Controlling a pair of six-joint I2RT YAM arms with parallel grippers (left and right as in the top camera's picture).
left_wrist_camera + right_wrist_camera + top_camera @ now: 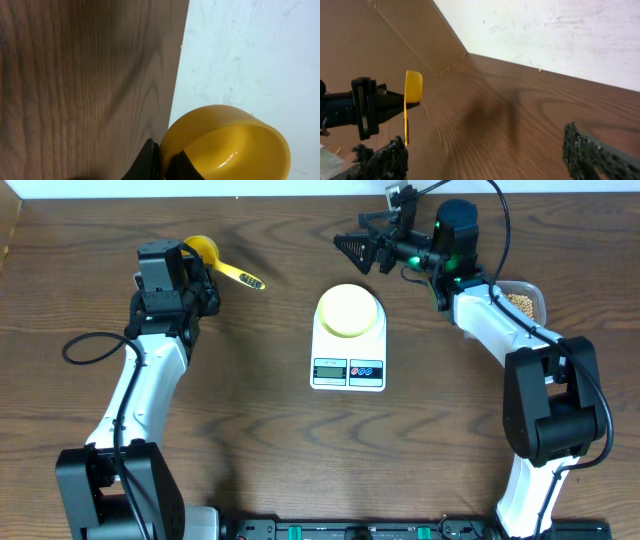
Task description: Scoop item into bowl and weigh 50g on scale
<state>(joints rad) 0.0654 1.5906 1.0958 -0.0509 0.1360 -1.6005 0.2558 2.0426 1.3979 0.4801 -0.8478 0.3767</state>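
Overhead first: scale (348, 350) sits in the middle of the table (250, 430) with the bowl (349, 311) on its platform, and the bowl looks empty. Left gripper (196, 264) is at the far left, pressed together on the cup of the yellow scoop (215, 258), whose handle sticks out free toward the scale. Beans (520, 302) lie in a clear container (535, 292) at the far right, partly behind the right arm (490, 320). Right gripper (362, 244) hangs spread wide beyond the scale, holding nothing.

Left wrist: black fingers (149, 159) pinch the scoop's wall, and the cup shows no beans inside.

Right wrist: both fingers (382, 160) stand wide apart with bare table between them; the scoop shows across the way in the other gripper.

Judgement: scooping has not begun, since the tool is gripped but not loaded. Next move calls for bringing scoop and beans together, as they sit well apart on opposite sides. Either the right gripper fetches the container closer, or the scoop crosses past the scale, kept level
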